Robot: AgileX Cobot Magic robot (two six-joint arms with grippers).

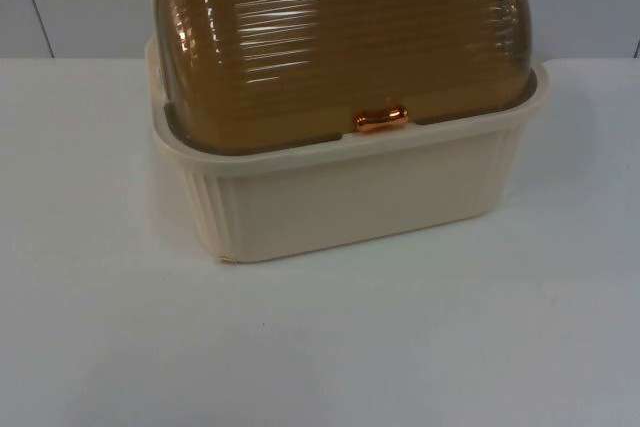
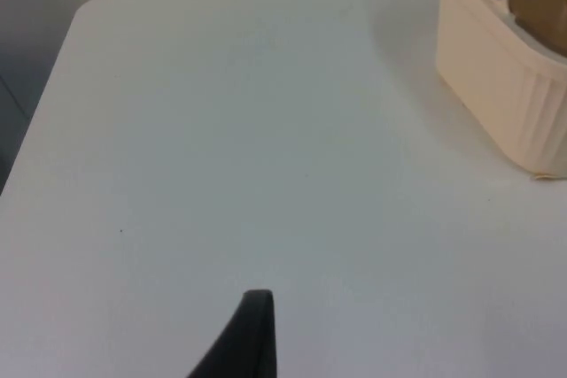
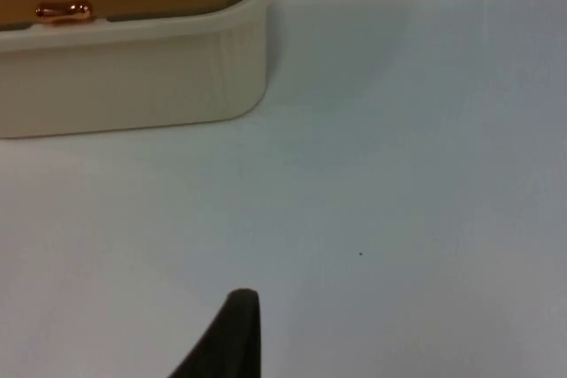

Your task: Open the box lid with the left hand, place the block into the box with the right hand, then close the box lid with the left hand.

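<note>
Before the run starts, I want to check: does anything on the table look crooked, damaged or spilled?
Nothing stands out. The cream box sits flat on the white table, its brown lid shut, the copper handle at its front edge.

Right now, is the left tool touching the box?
Apart. The left wrist view shows the left tool's fingertip over bare white table, with a wide stretch of table between it and the cream box.

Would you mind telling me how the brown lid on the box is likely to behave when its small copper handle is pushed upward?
The lid looks like thin ribbed plastic, so it is probably light and fairly stiff. Its domed shape suggests it swings back rather than lifting off. The glossy handle is small and rounded, so a gripper may slip on it. The cream box looks wide and low, unlikely to tip.
</note>
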